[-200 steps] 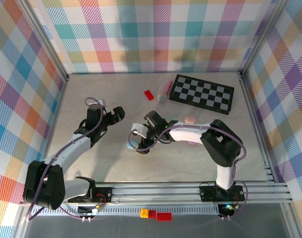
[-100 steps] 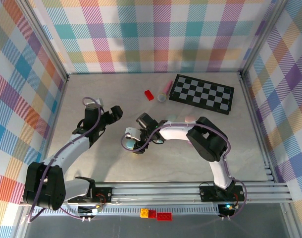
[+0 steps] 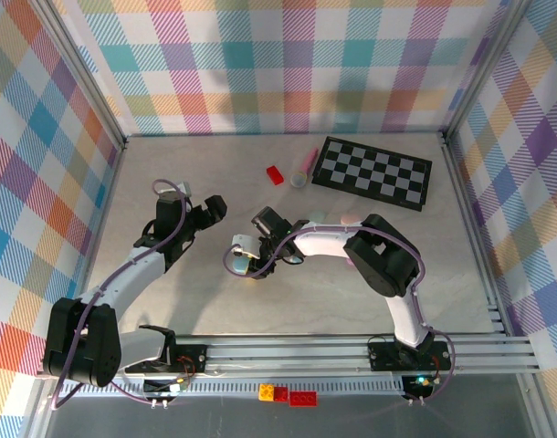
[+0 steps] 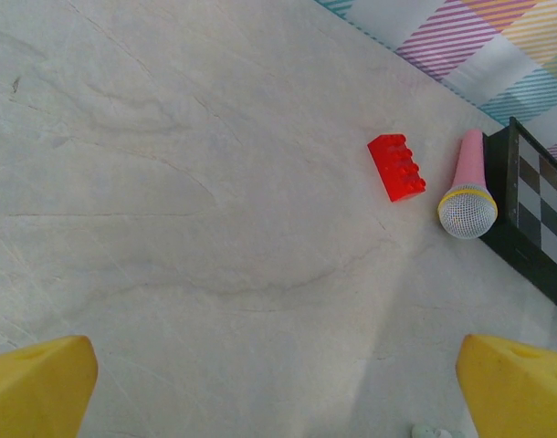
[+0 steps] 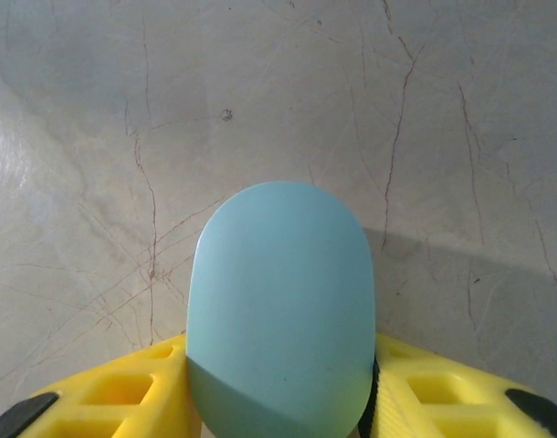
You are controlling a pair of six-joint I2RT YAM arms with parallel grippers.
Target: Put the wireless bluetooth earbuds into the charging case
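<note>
The table (image 3: 169, 301) is marble-patterned. One checkered board (image 3: 374, 172) is seen on it at 1 o'clock.

Two oval cases are counted. A pale teal charging case (image 5: 280, 301) is clamped across its narrow sides by the right gripper (image 3: 249, 260), just 8 o'clock of the table's middle. A pink case (image 3: 350, 220) lies at 3 o'clock of it, partly hidden by the arm.

The teal shell is judged hard, light and slick. Its rounded flanks would be likely to squirt out under a hard squeeze, so a hold low on the flat sides is preferred.

The left gripper (image 3: 212, 209) is spread wide and holds nothing.

One toy microphone (image 4: 467, 194) and one red brick (image 4: 396, 167) are seen at 12 o'clock.

One whitish scrap (image 4: 429, 431) may be an earbud, though this cannot be told. Earbuds would be tiny and easily flicked away, and best pinched by the fingertips.
</note>
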